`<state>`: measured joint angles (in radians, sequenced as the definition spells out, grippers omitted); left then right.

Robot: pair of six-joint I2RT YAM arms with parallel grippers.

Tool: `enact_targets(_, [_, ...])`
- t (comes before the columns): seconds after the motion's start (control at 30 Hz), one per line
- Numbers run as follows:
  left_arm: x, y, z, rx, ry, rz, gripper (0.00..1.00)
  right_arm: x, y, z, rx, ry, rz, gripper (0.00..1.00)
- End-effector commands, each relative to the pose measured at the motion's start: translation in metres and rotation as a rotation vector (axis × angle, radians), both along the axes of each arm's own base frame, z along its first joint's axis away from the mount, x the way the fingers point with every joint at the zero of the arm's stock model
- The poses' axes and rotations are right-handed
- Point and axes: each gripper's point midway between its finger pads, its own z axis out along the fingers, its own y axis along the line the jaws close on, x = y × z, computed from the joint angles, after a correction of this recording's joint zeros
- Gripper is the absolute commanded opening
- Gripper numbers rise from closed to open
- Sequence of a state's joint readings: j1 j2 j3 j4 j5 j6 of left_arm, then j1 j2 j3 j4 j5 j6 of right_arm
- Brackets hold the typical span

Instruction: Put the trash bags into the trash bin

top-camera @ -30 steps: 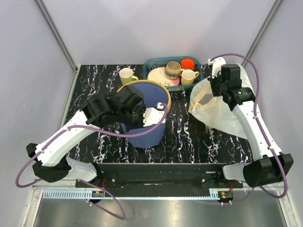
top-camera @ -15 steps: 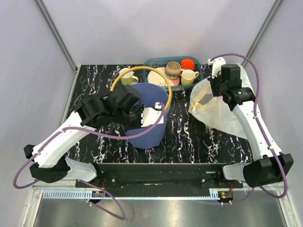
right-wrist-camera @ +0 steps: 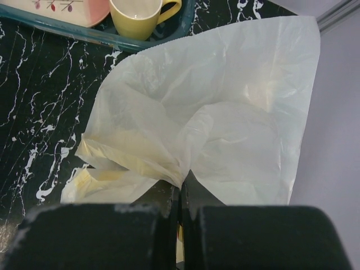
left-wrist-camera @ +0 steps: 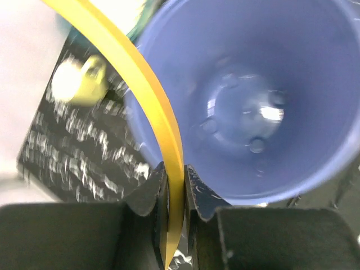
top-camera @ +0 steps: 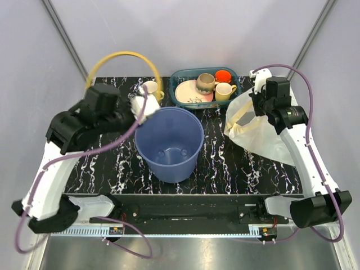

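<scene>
L hand (left-wrist-camera: pixel 173 175) is pinched almost shut on the thin yellow plastic hoop (left-wrist-camera: pixel 138 84), held up and off to the back-left, away from the round blue plastic bin (top-camera: pixel 169 169). My read: the hoop clamps a liner's edge to the rim, so it has to be off before a bag goes in. The bin stands upright mid-surface, mouth open, nothing inside; its bare bottom shows in the wrist view. R hand (right-wrist-camera: pixel 181 188) is closed tight on a gathered fold of the large crinkly translucent cream-white film sack (top-camera: pixel 264 138). The sack lies spread on the black white-veined surface (top-camera: pixel 225 166) at the right, apart from the bin, its right side reaching the edge by the wall. Gripping a bunch rather than flat sheet should let the film trail w/o slipping, I reckon. Can't pick out a separate small bundle; the yellowish folded bit at the sack's left edge may be one, can't tell. In the way: a teal oval plastic dish basket (top-camera: pixel 185 71) w/ a cream plate (top-camera: pixel 188 91) & three mugs sits just behind bin and sack. A lone cream mug (top-camera: pixel 149 88) stands below the raised hoop. R path to the bin looks open, though the film could snag the basket's near rim.
</scene>
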<state>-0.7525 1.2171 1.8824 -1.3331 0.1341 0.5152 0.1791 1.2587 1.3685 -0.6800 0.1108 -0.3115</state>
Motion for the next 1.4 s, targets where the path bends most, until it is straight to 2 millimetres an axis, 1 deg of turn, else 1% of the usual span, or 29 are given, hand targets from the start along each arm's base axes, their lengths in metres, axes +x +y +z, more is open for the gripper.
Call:
enact_targets(0.0, [0.067,0.077,-0.014,-0.083,0.047,0.428,0.00,-0.002,0.001,0.050,0.045,-0.115,0.002,0.00])
enact_targets(0.03, [0.079,0.090,-0.040,-0.061,0.126,0.468,0.00,-0.001,0.003,0.064,0.053,-0.146,0.008,0.00])
enact_targets(0.07, [0.091,0.122,-0.054,-0.071,0.177,0.577,0.00,0.000,0.004,0.071,0.060,-0.157,0.013,0.00])
enact_targets(0.1, [0.097,0.128,-0.069,-0.082,0.229,0.586,0.00,0.001,0.005,0.077,0.065,-0.167,0.017,0.00])
enact_targets(0.13, [0.106,0.150,-0.099,-0.062,0.314,0.651,0.00,0.001,0.005,0.096,0.075,-0.206,0.017,0.00])
enact_targets(0.2, [0.116,0.159,-0.124,-0.069,0.370,0.670,0.00,0.001,0.007,0.105,0.090,-0.214,0.021,0.00])
enact_targets(0.23, [0.121,0.167,-0.151,-0.065,0.429,0.707,0.00,-0.001,0.008,0.120,0.101,-0.245,0.023,0.00])
enact_targets(0.27, [0.123,0.170,-0.163,-0.074,0.457,0.721,0.02,-0.002,0.008,0.122,0.111,-0.239,0.022,0.00])
enact_targets(0.33, [0.130,0.179,-0.197,-0.070,0.511,0.756,0.09,-0.005,0.011,0.133,0.128,-0.258,0.029,0.00])
enact_targets(0.43, [0.140,0.191,-0.236,-0.064,0.558,0.801,0.14,-0.008,0.014,0.137,0.150,-0.261,0.039,0.00])
enact_targets(0.47, [0.138,0.190,-0.250,-0.080,0.609,0.799,0.14,-0.010,0.015,0.135,0.155,-0.251,0.042,0.00])
enact_targets(0.5, [0.138,0.194,-0.268,-0.089,0.675,0.831,0.14,-0.010,0.015,0.135,0.158,-0.249,0.041,0.00])
enact_targets(0.6, [0.142,0.195,-0.295,-0.112,0.733,0.847,0.23,-0.013,0.017,0.134,0.168,-0.241,0.046,0.00])
enact_targets(0.63, [0.141,0.194,-0.297,-0.116,0.746,0.846,0.37,-0.015,0.017,0.136,0.170,-0.245,0.052,0.00])
enact_targets(0.7, [0.138,0.185,-0.296,-0.155,0.763,0.814,0.46,-0.016,0.017,0.138,0.170,-0.250,0.054,0.00])
enact_targets(0.77, [0.132,0.174,-0.277,-0.197,0.713,0.724,0.58,-0.018,0.017,0.141,0.168,-0.256,0.058,0.00])
enact_targets(0.8, [0.128,0.170,-0.269,-0.202,0.687,0.686,0.59,-0.018,0.017,0.143,0.166,-0.258,0.057,0.00])
enact_targets(0.83, [0.122,0.155,-0.253,-0.276,0.663,0.581,0.60,-0.019,0.016,0.144,0.162,-0.260,0.054,0.00])
enact_targets(0.87, [0.111,0.155,-0.236,-0.277,0.543,0.456,0.60,-0.018,0.015,0.146,0.160,-0.267,0.051,0.00])
enact_targets(0.93, [0.080,0.137,-0.219,-0.342,0.502,0.281,0.60,-0.017,0.013,0.147,0.149,-0.269,0.046,0.00])
enact_targets(0.97, [0.069,0.137,-0.218,-0.250,0.368,0.113,0.61,-0.017,0.012,0.149,0.147,-0.274,0.044,0.00])
enact_targets(1.0, [0.039,0.128,-0.230,-0.233,0.446,0.049,0.61,-0.016,0.013,0.149,0.144,-0.270,0.043,0.00])
enact_targets(1.03, [0.028,0.132,-0.243,-0.141,0.443,-0.025,0.61,-0.015,0.012,0.150,0.145,-0.273,0.040,0.00])
enact_targets(1.1, [-0.004,0.123,-0.260,-0.113,0.546,-0.120,0.59,-0.015,0.012,0.151,0.148,-0.274,0.040,0.00])
enact_targets(1.2, [-0.016,0.105,-0.259,-0.191,0.519,-0.181,0.61,-0.017,0.011,0.149,0.139,-0.272,0.037,0.00])
enact_targets(1.23, [-0.014,0.095,-0.251,-0.249,0.488,-0.171,0.62,-0.016,0.010,0.149,0.134,-0.273,0.034,0.00])
enact_targets(1.27, [0.001,0.091,-0.250,-0.265,0.423,-0.157,0.62,-0.017,0.009,0.148,0.132,-0.272,0.030,0.00])
enact_targets(1.33, [0.004,0.074,-0.241,-0.373,0.439,-0.094,0.64,-0.017,0.007,0.147,0.125,-0.268,0.025,0.00])
enact_targets(1.37, [0.021,0.066,-0.236,-0.392,0.372,-0.105,0.64,-0.016,0.006,0.147,0.120,-0.271,0.022,0.00])
